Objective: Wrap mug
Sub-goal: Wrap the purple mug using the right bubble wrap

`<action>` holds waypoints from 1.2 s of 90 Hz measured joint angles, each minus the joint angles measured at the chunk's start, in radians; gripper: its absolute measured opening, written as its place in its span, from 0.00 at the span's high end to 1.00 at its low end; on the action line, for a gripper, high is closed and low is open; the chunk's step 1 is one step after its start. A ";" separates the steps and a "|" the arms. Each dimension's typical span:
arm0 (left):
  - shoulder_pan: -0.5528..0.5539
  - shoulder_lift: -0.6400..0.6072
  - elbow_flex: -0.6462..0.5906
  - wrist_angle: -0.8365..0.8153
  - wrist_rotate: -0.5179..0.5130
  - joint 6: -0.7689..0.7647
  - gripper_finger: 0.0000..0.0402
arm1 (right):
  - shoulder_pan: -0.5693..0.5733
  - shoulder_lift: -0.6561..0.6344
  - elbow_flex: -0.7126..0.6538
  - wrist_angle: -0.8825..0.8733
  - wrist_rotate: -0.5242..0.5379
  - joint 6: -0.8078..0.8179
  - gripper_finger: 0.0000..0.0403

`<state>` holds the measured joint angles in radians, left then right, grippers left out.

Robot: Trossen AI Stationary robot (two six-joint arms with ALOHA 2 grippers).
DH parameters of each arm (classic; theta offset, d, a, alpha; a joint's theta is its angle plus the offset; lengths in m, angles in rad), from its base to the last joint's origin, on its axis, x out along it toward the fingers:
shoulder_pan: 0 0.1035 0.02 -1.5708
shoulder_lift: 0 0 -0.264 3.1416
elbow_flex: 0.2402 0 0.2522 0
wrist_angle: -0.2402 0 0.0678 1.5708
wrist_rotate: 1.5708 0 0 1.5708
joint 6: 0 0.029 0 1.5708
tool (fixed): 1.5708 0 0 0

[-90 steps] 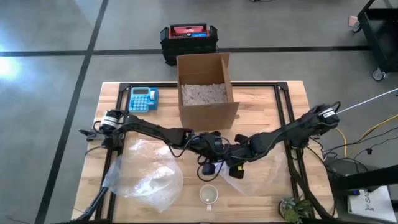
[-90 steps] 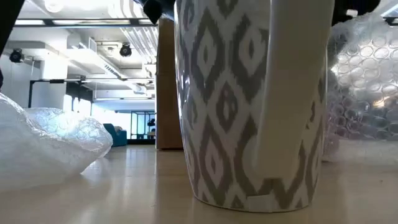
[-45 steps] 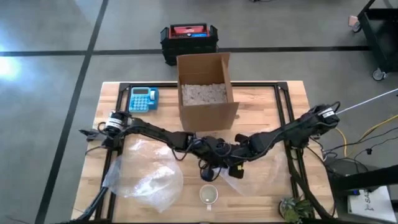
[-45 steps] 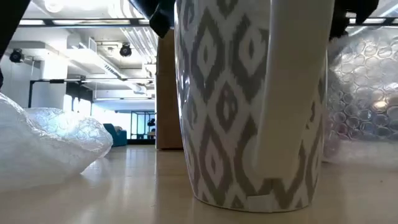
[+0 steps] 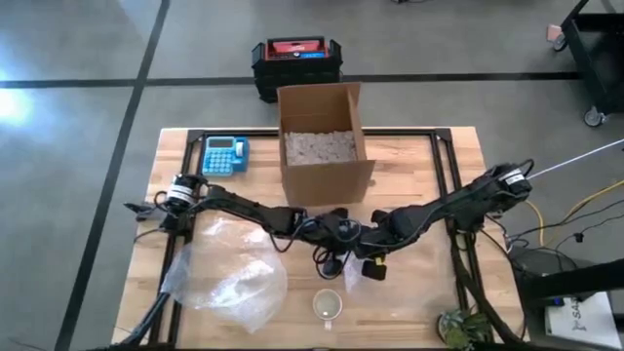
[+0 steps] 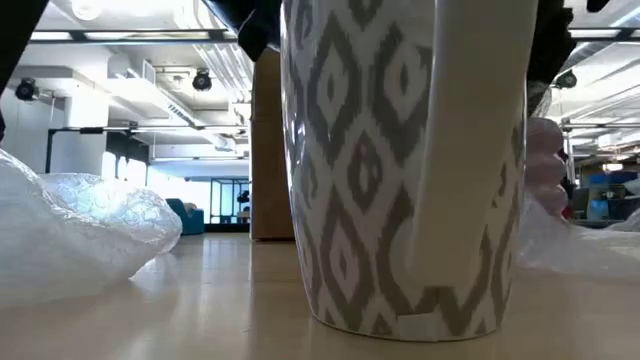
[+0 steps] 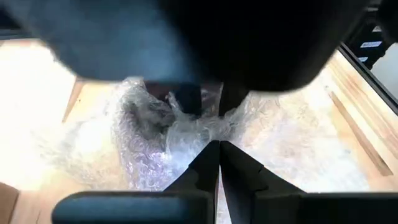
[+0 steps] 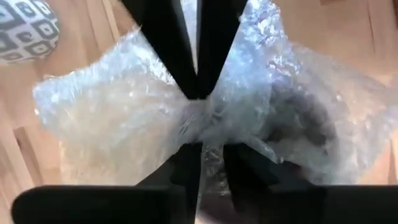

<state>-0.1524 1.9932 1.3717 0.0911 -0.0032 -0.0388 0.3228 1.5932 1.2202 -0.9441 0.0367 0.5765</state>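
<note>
Your left claw (image 7: 219, 144) and right claw (image 8: 198, 99) each pinch the bubble wrap (image 8: 124, 112) above the desk (image 5: 429, 302), near the mug (image 5: 329, 306).

In the low view the grey-and-white diamond-patterned ceramic mug (image 6: 405, 165) is cut off at the picture's top edge, so its rim is unseen, and it hides most of the crumpled clear bubble wrap sheet (image 6: 560, 215) behind it.
</note>
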 joint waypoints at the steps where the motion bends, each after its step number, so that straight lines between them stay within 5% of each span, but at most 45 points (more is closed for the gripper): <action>1: 0.000 -0.002 0.001 -0.001 0.000 0.000 1.00 | 0.000 -0.001 0.000 -0.001 0.001 0.002 0.88; 25: 0.000 -0.023 0.002 0.043 0.012 0.022 1.00 | 0.000 0.005 -0.015 0.023 0.071 0.022 0.88; 50: 0.010 0.080 0.004 0.224 0.019 0.057 1.00 | 0.002 0.009 -0.024 0.014 0.049 -0.010 0.70; 72: 0.011 0.104 0.006 0.228 0.011 0.056 1.00 | 0.005 0.006 0.018 -0.081 -0.029 0.011 0.60; 108: 0.011 0.106 0.003 0.223 0.015 0.035 1.00 | 0.007 -0.027 0.104 -0.235 0.000 -0.002 0.64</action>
<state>-0.1413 2.0995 1.3746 0.3145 0.0114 -0.0041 0.3294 1.5665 1.3246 -1.1791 0.0367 0.5748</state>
